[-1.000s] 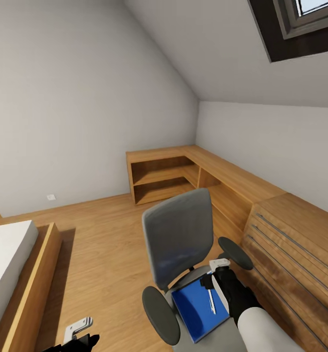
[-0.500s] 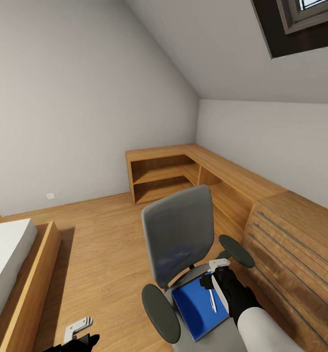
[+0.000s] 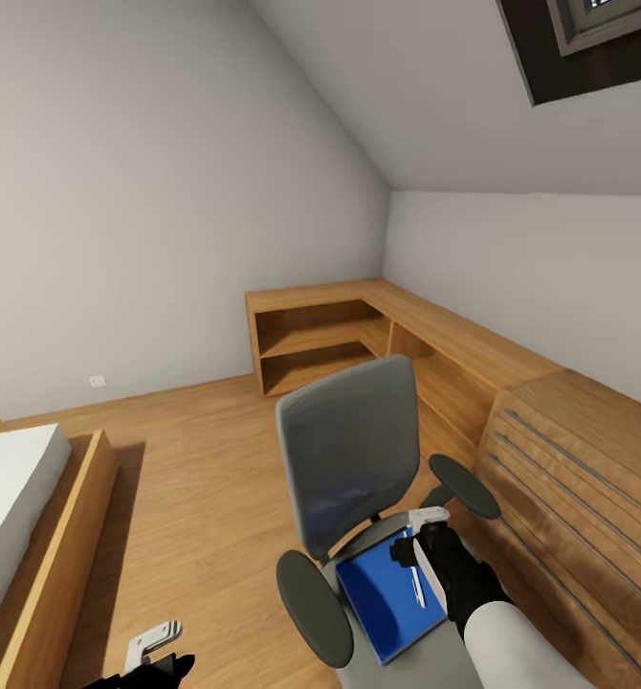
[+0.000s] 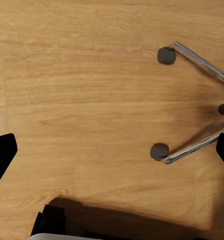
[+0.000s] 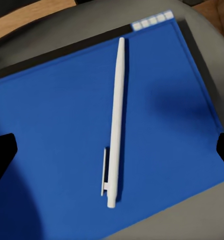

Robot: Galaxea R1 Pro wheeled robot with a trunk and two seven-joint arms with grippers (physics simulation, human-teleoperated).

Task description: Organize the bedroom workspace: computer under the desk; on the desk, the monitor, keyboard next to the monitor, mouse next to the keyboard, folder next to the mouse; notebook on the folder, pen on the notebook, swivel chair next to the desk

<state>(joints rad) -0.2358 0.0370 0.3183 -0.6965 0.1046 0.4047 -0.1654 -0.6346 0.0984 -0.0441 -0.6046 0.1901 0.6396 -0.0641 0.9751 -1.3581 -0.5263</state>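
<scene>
Hovering over the chair seat, your right pincer [image 3: 418,536] hangs just above the pen [image 5: 115,125], its two dark fingertips spread wide apart at either edge of the right wrist view and touching nothing. The pen lies flat between them on the folder [image 5: 66,130], a white stick with its clip to one side. The folder rests flat on the grey seat of the swivel chair [image 3: 349,459], directly beneath the pincer. Beyond the chair on the pincer's right runs a light wooden drawer chest [image 3: 569,478], joined to a low wooden shelf unit [image 3: 320,344] in the far corner. Your left pincer [image 3: 153,646] sits low over the wooden floor [image 4: 81,100], fingers apart and empty, with the chair's chrome star base [image 4: 197,145] and its castors off to its right. A bed [image 3: 14,517] lies well off to that pincer's left.
</scene>
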